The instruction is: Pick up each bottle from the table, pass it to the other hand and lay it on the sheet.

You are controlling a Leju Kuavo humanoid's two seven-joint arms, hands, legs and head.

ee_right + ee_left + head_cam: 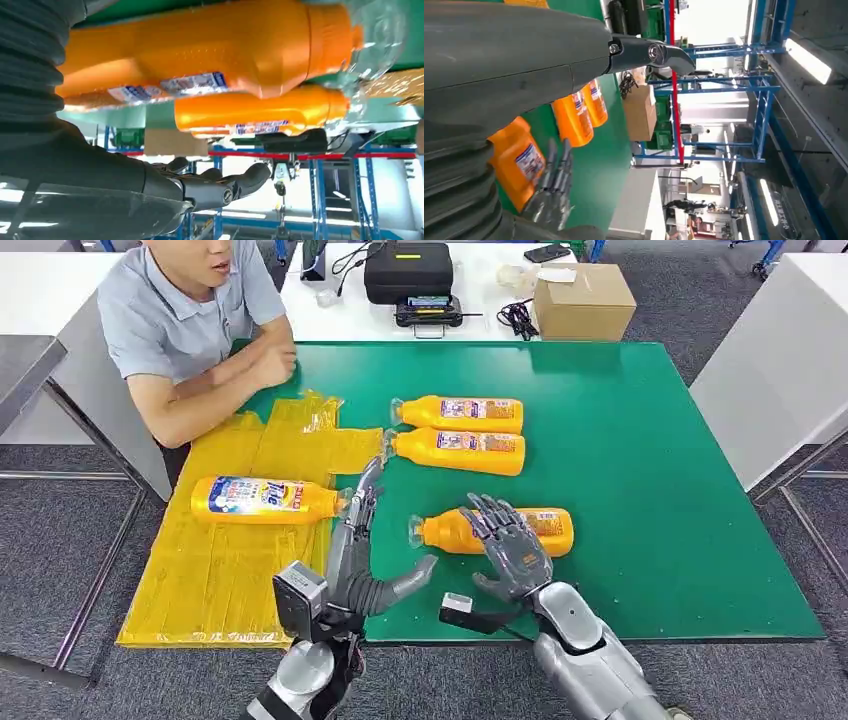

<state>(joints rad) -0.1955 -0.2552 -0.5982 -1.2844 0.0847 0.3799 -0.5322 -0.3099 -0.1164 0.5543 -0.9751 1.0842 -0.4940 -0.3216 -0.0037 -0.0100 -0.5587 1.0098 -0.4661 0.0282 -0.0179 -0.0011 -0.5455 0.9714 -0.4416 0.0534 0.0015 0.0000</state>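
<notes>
Because one bottle [262, 500] already lies on the yellow sheet [215, 580] at nine o'clock, the right hand [508, 545] hovers with fingers spread, holding nothing, over the nearest bottle [548, 530] at centre, likely to pick it. The left hand [365, 550] waits released beside it, seemingly for the handover. Two more bottles [460, 432] lie at twelve o'clock.

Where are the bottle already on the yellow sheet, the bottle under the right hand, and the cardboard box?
Bottle on the sheet [262, 498]: head view, on its label.
Bottle under the right hand [450, 532]: head view, on its orange shoulder near the cap.
Cardboard box [585, 302]: head view, on its front face.
</notes>
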